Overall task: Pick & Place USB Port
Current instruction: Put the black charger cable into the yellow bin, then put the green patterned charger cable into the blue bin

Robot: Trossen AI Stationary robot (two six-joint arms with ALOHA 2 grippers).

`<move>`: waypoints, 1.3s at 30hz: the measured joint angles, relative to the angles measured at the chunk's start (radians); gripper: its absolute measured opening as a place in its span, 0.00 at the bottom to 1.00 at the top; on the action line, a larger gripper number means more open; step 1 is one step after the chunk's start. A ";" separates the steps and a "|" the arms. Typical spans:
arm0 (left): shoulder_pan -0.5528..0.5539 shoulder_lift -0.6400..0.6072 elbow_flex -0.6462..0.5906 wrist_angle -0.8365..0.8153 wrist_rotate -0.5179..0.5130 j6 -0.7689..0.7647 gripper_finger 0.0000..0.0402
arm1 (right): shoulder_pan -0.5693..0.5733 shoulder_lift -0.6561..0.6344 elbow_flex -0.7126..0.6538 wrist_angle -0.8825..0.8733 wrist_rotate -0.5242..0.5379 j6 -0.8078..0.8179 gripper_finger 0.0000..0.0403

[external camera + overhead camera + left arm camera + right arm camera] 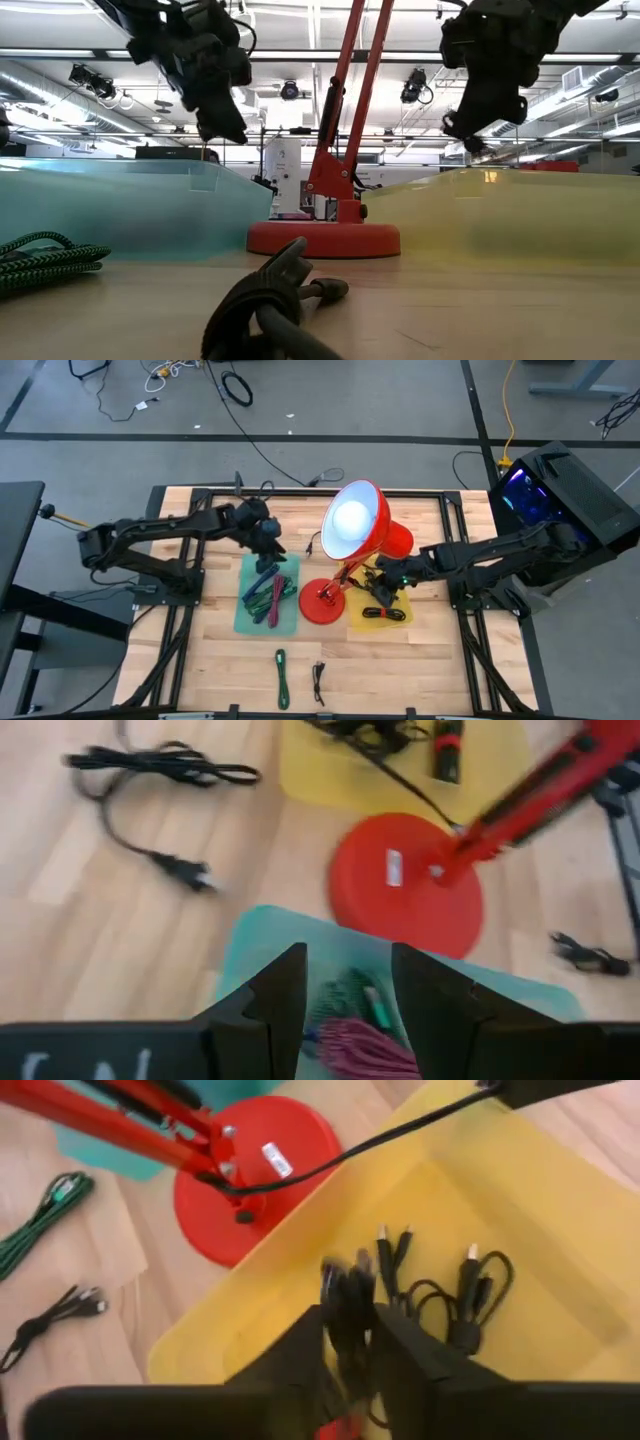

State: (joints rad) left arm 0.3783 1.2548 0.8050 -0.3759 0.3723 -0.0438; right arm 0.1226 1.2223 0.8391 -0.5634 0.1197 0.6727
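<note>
High camera is looking straight down on the whole surface [200, 660], taking in both arms and floor beyond. Low camera is sitting at surface level, facing level across into the room, very near a black cable [265, 305]. Left wrist camera is looking down past its own jaws at the teal tray [270, 935]. Right wrist camera is looking closely down into the yellow tray [520, 1210]. All four views are sharing the red lamp base [322, 603] [323, 238] [405, 885] [255, 1165].
</note>
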 joint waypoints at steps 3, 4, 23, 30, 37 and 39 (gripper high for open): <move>-0.052 -0.037 -0.001 -0.051 -0.012 -0.028 0.38 | 0.007 0.007 0.000 -0.003 0.003 -0.001 0.32; -0.072 -0.049 0.001 -0.049 -0.015 -0.036 0.38 | 0.007 0.009 0.000 0.003 0.004 -0.007 0.35; -0.825 -0.097 0.000 -0.043 -0.389 -0.345 0.38 | 0.001 0.014 0.000 0.082 0.335 -0.174 0.61; -1.040 0.031 0.000 0.166 -0.598 -0.331 0.38 | 0.001 0.014 0.000 0.138 0.336 -0.196 0.61; -1.076 0.214 0.033 0.243 -0.556 -0.211 0.38 | 0.001 0.014 0.000 0.172 0.336 -0.212 0.61; -1.072 0.258 0.072 0.241 -0.529 -0.195 0.38 | 0.001 0.014 0.000 0.176 0.336 -0.214 0.61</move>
State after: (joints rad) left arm -0.6937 1.5128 0.8773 -0.1348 -0.1568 -0.2388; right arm 0.1232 1.2362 0.8394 -0.3876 0.4557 0.4589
